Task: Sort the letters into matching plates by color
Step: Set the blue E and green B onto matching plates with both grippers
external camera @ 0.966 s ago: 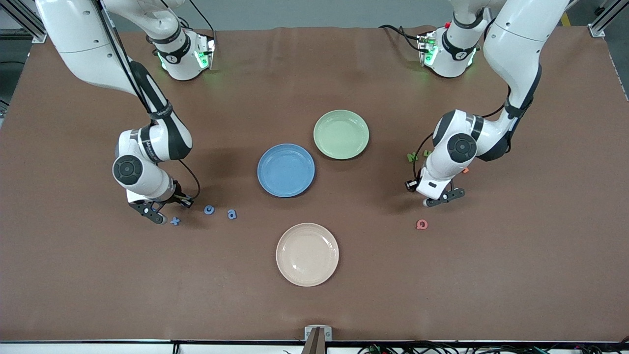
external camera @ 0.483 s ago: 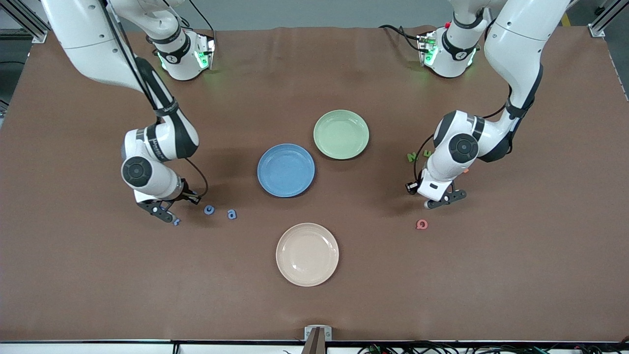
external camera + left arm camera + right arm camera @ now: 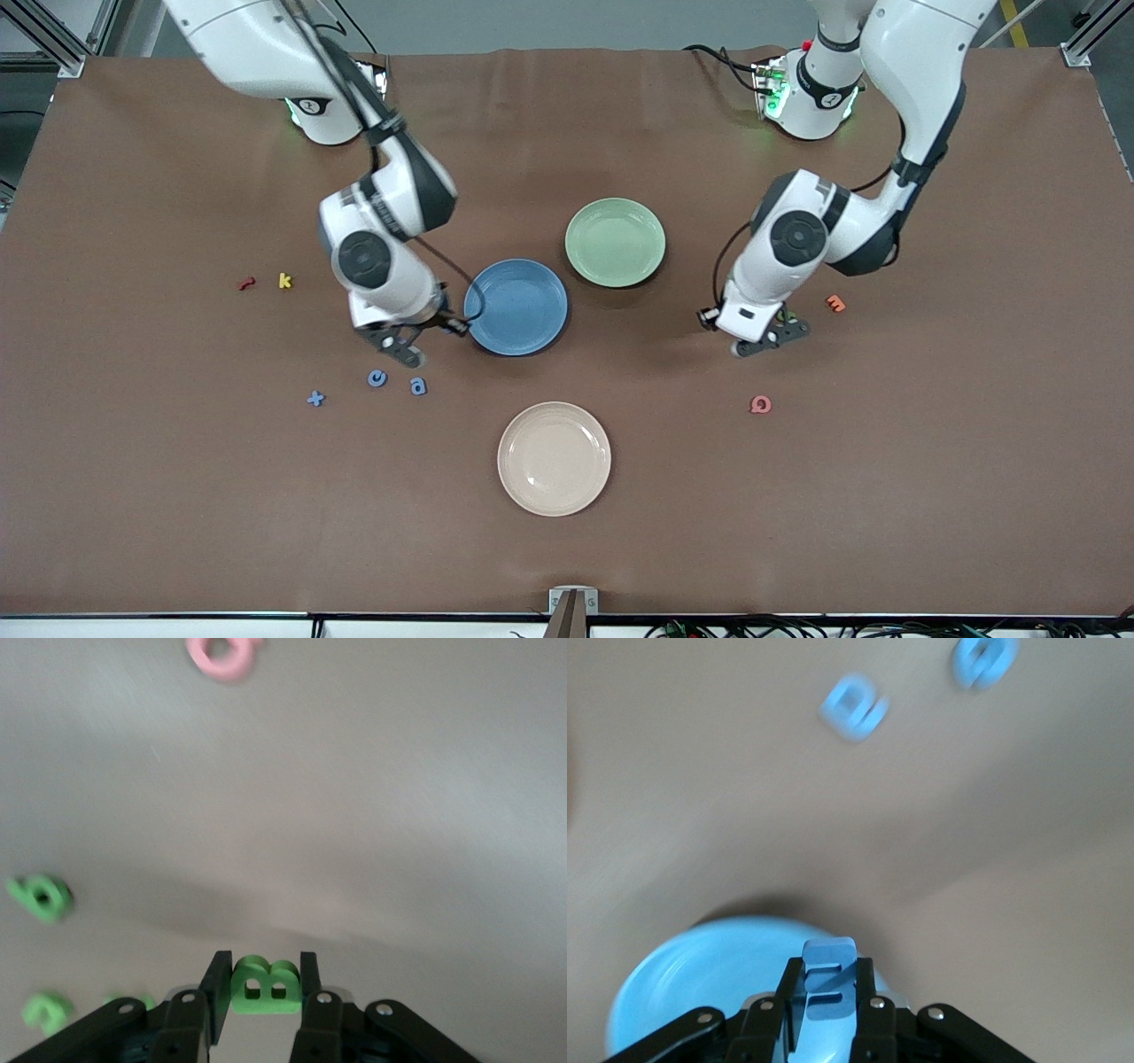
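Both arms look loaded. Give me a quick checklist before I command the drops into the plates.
1. Right gripper shut on the blue E: ok, the letter sits between the fingers.
2. Left gripper shut on the green B: ok.
3. Right gripper over the blue plate: not ok, it hangs at the rim in the front view, not over the middle.
4. Left gripper over the green plate: not ok, it is over bare table toward the left arm's end.
5. Both plates free of letters: ok.
6. Blue x, c and a on the table: not ok, unsorted.
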Available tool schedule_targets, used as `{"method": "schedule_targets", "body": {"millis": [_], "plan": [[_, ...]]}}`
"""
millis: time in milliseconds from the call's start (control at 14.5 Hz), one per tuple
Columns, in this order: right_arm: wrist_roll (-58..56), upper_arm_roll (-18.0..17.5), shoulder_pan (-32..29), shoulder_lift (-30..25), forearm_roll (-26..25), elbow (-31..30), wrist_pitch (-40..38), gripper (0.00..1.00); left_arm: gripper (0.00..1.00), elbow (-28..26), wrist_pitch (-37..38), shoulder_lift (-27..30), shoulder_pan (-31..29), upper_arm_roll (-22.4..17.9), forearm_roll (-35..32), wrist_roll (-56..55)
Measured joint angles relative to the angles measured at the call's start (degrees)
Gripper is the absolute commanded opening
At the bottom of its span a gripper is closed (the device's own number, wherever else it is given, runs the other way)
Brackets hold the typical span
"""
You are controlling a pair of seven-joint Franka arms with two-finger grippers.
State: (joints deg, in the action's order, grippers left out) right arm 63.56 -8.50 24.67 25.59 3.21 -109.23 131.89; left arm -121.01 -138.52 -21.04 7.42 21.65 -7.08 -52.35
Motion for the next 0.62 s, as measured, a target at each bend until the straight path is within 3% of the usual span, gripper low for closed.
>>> {"method": "schedule_targets", "body": {"millis": [138, 276, 345, 414, 483, 621], "plan": [[5.13, -0.02, 4.55, 0.47, 0.00, -0.03, 2.71, 0.04, 0.24, -0.10, 2.57, 0.65, 0.19, 4.17, -0.03, -4.19], [7.24, 0.01, 7.07, 0.99, -0.01, -0.05, 3.91, 0.35, 0.24, -0.43, 3.88, 0.71, 0.36, 8.24, -0.05, -8.32], [7.22, 0.04, 7.31, 1.18, -0.04, -0.05, 4.02, 0.45, 0.24, -0.73, 4.04, 0.71, 0.60, 9.90, -0.07, -10.23], [6.57, 0.26, 7.27, 1.31, -0.12, -0.05, 4.03, 0.84, 0.24, -1.03, 4.13, 0.69, 1.29, 11.02, -0.08, -11.93], [4.91, 0.56, 7.19, 1.39, -0.13, -0.05, 4.03, 1.00, 0.24, -1.30, 4.15, 0.67, 2.57, 11.47, -0.08, -13.51], [-0.60, 1.11, 6.82, 1.46, -0.30, -0.05, 4.02, 1.00, 0.24, -1.66, 4.15, 0.41, 5.69, 11.62, -0.08, -16.50]]}}
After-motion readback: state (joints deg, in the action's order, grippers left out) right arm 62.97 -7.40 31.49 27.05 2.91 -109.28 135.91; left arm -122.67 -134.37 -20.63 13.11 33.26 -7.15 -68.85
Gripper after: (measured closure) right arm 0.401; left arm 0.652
